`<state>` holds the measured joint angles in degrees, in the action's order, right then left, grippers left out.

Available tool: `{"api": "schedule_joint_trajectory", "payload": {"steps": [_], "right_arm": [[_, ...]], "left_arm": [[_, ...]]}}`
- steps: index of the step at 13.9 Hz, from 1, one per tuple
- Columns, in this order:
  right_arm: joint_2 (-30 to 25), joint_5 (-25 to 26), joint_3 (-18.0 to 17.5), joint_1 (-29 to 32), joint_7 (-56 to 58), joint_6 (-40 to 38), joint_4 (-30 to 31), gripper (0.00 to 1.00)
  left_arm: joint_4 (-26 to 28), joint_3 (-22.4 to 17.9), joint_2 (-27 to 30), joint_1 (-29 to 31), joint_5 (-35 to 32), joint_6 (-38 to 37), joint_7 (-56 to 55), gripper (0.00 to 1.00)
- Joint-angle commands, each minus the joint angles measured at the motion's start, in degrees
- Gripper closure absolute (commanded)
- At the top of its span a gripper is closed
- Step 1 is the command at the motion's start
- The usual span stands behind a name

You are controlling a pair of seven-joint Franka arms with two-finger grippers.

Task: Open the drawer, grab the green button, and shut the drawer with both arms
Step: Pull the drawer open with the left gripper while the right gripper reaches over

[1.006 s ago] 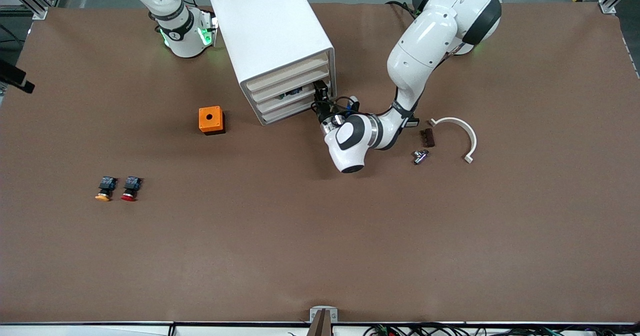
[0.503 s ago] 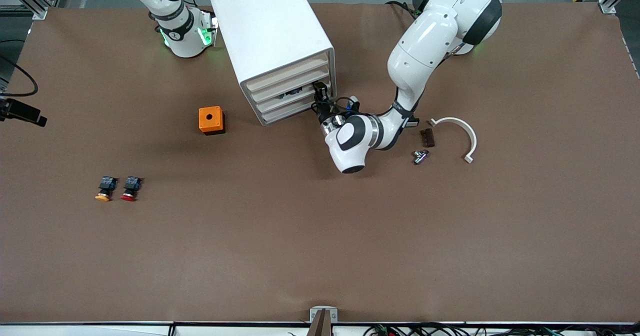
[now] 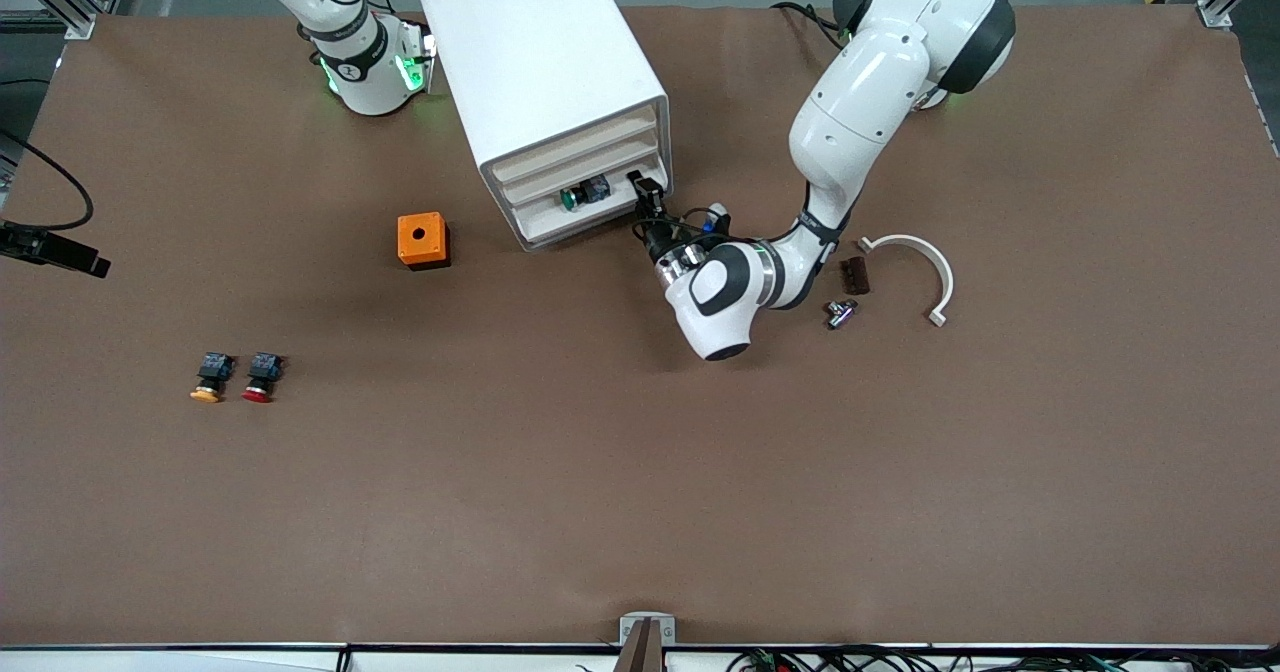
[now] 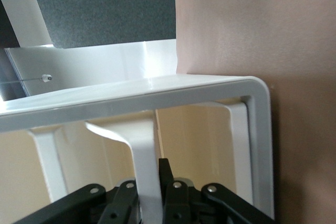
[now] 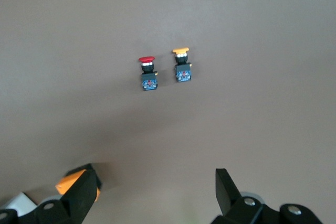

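Note:
The white cabinet point(image 3: 540, 72) stands toward the arms' bases. Its third drawer point(image 3: 545, 216) is pulled partly out. In it lies the green-capped button point(image 3: 574, 197), on its side. My left gripper point(image 3: 647, 195) is at the drawer's corner toward the left arm's end, shut on the drawer's white handle strip point(image 4: 146, 161); one black finger point(image 4: 167, 174) presses against it. My right gripper point(image 5: 152, 192) hangs open high over the table with nothing between its fingers, and the red button point(image 5: 147, 73) and yellow button point(image 5: 181, 65) lie below it.
An orange box point(image 3: 421, 239) sits beside the cabinet toward the right arm's end. The red button point(image 3: 260, 377) and yellow button point(image 3: 208, 379) lie nearer the front camera. A white curved piece point(image 3: 925, 262), a brown block point(image 3: 855, 275) and a metal part point(image 3: 840, 312) lie by the left arm.
The left gripper closed on the handle and drew back from the cabinet. The drawer slid out with it, and the green button came into full view.

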<state>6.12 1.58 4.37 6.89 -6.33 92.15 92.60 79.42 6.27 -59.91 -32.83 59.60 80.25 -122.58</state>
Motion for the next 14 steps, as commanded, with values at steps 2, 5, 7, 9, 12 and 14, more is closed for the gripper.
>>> {"api": "schedule_joint_trajectory", "payload": {"steps": [2,5,7,9,12,14], "right_arm": [[0.13,0.79,-0.51,-4.51,-16.23,-3.02,-0.93,0.0],[0.13,-0.26,-0.51,-6.1,-20.65,-3.03,0.12,0.0],[0.04,-0.61,-0.51,-7.5,-21.0,-2.94,0.3,0.0],[0.13,-1.14,-0.51,-9.51,-25.02,-2.85,0.73,0.0],[0.13,-1.32,-0.51,-13.82,-33.1,-2.24,1.61,0.0],[0.04,-1.41,-0.51,-16.11,-37.85,-0.23,3.37,0.0]], "left_arm": [[-0.94,-0.03,-0.2,3.2,2.54,0.96,-0.11,0.89],[-1.02,-0.03,-0.2,5.66,2.89,2.72,-0.03,0.87],[-0.94,-0.03,-0.29,6.28,2.89,3.33,0.24,0.83],[-0.94,-0.11,-0.29,6.37,2.89,3.68,0.41,0.81],[-1.02,-0.11,-0.21,6.64,2.89,4.39,0.59,0.3],[-1.9,-0.03,0.23,7.16,2.9,4.48,2.07,0.0]]}}
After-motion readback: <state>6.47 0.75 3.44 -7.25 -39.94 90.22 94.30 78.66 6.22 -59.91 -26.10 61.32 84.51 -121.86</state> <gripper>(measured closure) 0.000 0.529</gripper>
